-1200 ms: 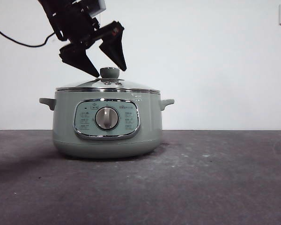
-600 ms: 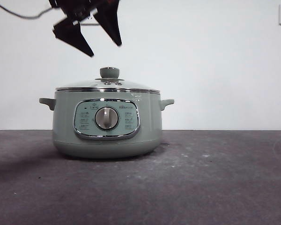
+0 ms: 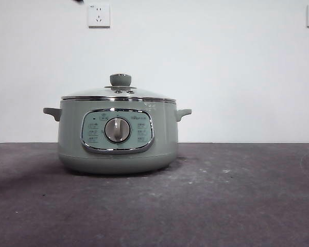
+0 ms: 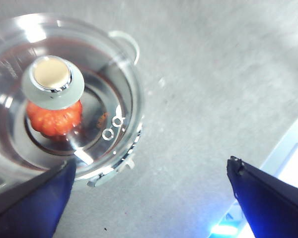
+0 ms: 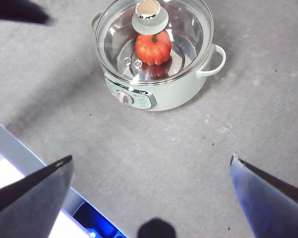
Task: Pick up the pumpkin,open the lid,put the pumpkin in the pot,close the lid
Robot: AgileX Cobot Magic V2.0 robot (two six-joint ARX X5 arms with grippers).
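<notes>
Pumpkin (image 5: 153, 47) sits inside the pot (image 3: 117, 149), lid (image 5: 154, 34) seated on the rim.

Both arms hang high above the table: left gripper (image 4: 149, 198) and right gripper (image 5: 151, 191) are spread wide, empty. The glass lid looks stiff, smooth and breakable; its knob (image 3: 120, 80) is the sensible handhold. All four steps appear done.

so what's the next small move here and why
Probably just retract both arms to rest; nothing seems left to do. The pumpkin sits inside the pot, seen through the glass lid, which lies seated on the pot's rim. The left gripper and right gripper both hang open above the table, holding nothing.
</notes>
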